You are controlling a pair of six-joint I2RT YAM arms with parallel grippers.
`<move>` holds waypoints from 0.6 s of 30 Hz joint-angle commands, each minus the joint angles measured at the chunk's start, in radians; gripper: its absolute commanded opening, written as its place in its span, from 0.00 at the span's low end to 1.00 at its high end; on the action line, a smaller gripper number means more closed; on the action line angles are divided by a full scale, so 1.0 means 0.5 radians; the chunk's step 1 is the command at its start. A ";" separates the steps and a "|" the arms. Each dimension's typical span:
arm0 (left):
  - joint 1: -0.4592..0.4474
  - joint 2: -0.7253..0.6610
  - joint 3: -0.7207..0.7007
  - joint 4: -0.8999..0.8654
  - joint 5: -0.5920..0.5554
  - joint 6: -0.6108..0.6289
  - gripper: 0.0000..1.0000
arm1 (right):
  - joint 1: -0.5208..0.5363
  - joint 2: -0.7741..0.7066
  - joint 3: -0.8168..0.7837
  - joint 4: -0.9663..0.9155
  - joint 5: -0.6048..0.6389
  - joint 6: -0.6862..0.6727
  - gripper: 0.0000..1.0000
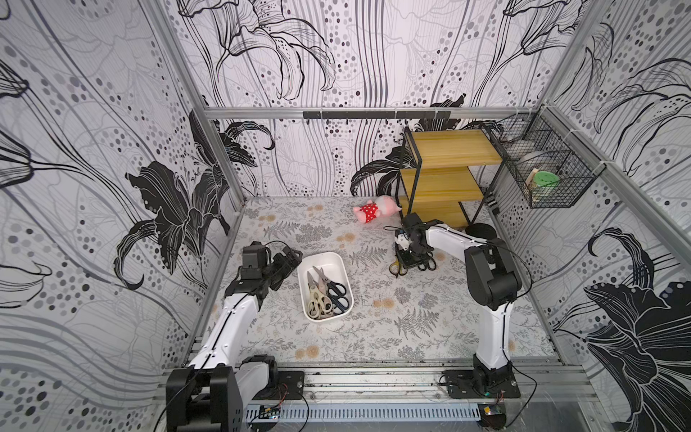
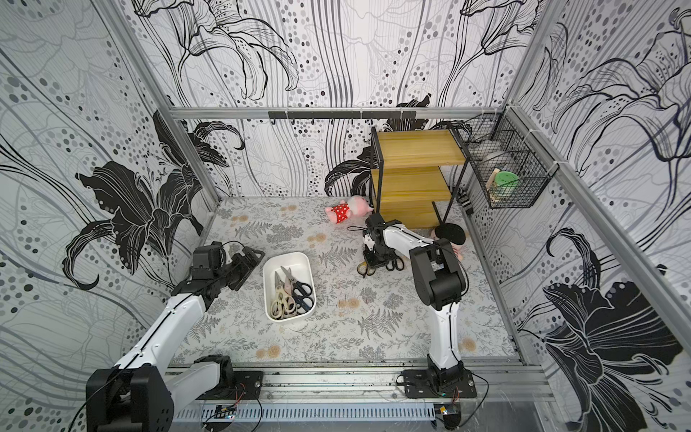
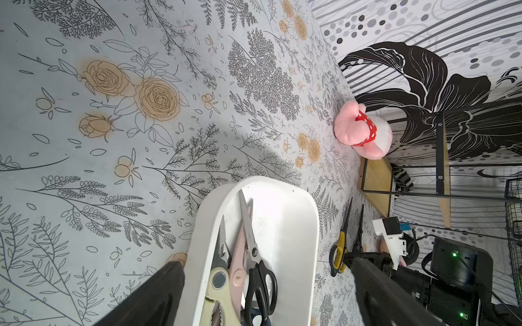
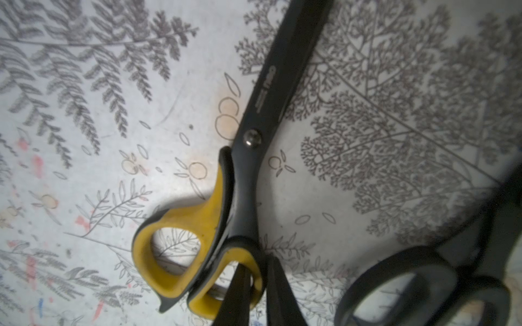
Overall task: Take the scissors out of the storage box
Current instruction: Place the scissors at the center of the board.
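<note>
In both top views a white box sits mid-table with several scissors heaped inside, blades pointing away from the robot. The left gripper hangs just beside the box, jaws spread wide and empty. The right gripper is low over a yellow pair that lies on the table well apart from the box, with a black pair just beside it. In the left wrist view, wide-set fingers frame the box. Inside it a black-handled pair lies on top of a pink pair and a cream pair. In the right wrist view the jaws straddle the rim of the yellow pair's smaller loop, nearly together; whether they pinch it or stand free cannot be told. The scissors are probably stiff, weighty steel with slick blades. The handle loops or the pivot look the surest hold, topmost pair first.
</note>
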 commanded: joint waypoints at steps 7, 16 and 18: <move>-0.006 0.041 0.021 0.034 -0.033 0.083 0.97 | -0.004 -0.131 0.283 -0.154 0.015 0.194 0.39; -0.007 0.171 0.008 0.108 -0.029 0.073 0.97 | 0.294 -0.365 0.467 -0.205 -0.121 0.759 0.41; -0.006 0.207 0.001 0.123 -0.022 0.065 0.97 | 0.467 -0.393 0.488 -0.252 0.049 0.880 0.41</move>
